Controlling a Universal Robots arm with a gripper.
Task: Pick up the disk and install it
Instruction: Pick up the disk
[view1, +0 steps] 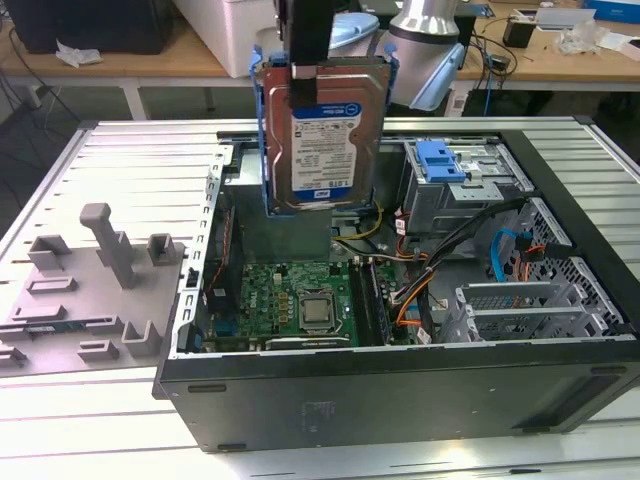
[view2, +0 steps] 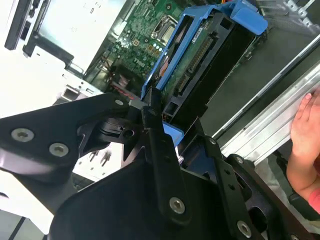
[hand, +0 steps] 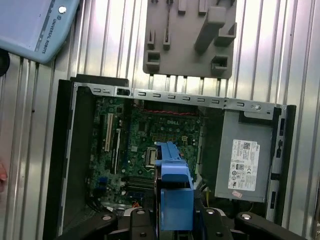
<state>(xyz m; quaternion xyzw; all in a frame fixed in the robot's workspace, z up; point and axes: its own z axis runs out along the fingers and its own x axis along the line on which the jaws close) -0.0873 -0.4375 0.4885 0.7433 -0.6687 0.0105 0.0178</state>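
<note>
Disk (view1: 325, 140) hangs upright above the open computer case (view1: 400, 400), label facing outward, pinched at its top edge by the claw (view1: 303, 88) (the second wrist view shows its blue frame caught between the black fingers (view2: 160, 160)). Below it inside the case lie the circuit board (view1: 270, 290) and loose cables (view1: 410, 290). Held by so narrow an edge, the disk could tilt or slip and strike the board. A person's hand (view2: 306, 130) near the case might also be caught.

The disk (view1: 322, 140), blue-framed, hangs upright above the open computer case (view1: 400, 385), label showing.
</note>
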